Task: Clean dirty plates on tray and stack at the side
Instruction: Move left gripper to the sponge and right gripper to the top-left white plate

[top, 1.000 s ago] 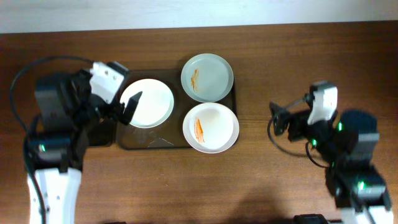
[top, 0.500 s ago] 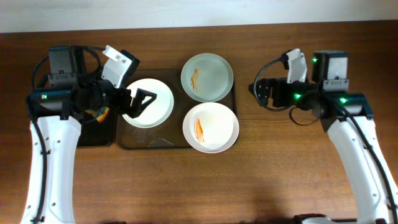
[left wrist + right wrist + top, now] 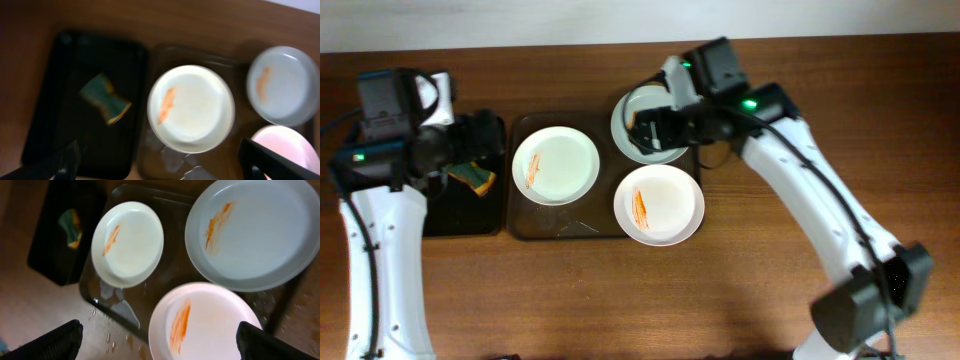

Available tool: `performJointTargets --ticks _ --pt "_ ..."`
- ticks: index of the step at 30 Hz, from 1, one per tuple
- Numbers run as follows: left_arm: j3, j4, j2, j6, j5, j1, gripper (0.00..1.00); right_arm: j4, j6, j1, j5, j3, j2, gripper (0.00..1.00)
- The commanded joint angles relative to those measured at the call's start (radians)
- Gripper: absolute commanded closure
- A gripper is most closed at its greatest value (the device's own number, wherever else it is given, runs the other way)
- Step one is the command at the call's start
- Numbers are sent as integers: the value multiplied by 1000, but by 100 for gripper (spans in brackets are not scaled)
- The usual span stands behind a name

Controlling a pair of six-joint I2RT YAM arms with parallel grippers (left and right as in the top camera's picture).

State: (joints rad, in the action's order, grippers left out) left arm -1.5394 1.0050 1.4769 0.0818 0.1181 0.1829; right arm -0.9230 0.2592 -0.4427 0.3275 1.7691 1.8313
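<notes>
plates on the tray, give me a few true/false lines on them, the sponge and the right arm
1. The white plate, the grey plate and the pale pink plate each carry an orange smear. True.
2. The sponge lies on the white plate. False: it lies in the black tray, beside the plates.
3. The right gripper is shut on the grey plate. False: its jaws stand wide open above the plates with nothing between them.
4. No plate is stacked on another; all three lie side by side. True.
</notes>
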Motion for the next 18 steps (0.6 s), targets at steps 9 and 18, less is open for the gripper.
performJointTargets --ticks 9,18 --pt "-14 -29 245 59 -130 121 1 224 229 -149 -83 36 294 60" --pt "-14 -78 270 59 -135 121 1 350 412 -187 -202 36 402 73"
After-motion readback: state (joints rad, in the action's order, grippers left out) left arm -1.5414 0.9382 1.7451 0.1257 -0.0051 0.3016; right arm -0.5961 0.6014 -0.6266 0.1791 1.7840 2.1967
